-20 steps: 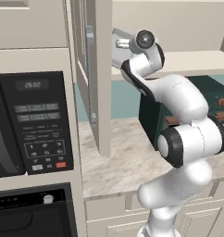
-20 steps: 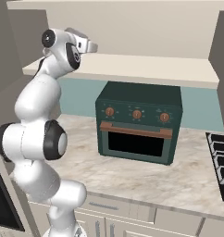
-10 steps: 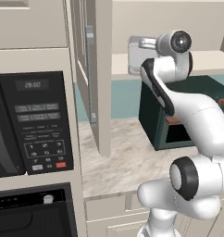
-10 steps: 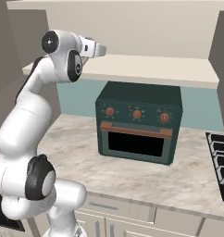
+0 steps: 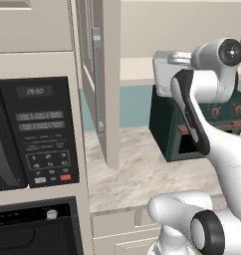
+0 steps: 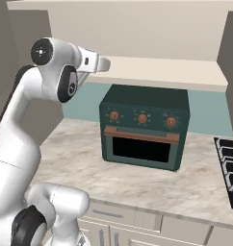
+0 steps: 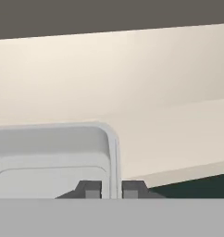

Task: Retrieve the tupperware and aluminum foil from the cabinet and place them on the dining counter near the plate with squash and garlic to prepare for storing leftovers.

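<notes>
The tupperware (image 7: 51, 155) is held at the open cabinet (image 5: 103, 79), out in front of its pale shelf (image 7: 178, 143), in front of the arm's raised wrist. In the hand view the gripper (image 7: 111, 189) is seen pinched on the container's side wall — one dark fingertip inside the rim, the other outside, the thin wall between them. In the left base view the tupperware (image 5: 167, 72) is seen as a pale grey box lifted clear of the counter (image 5: 142, 174).

The container is judged light and fairly stiff, with smooth plastic that could slip or swing in a one-wall pinch — a hold nearer the middle of a long side would be steadier. Nothing is seen inside it. The green toaster oven (image 6: 145, 127) stands closed below.
</notes>
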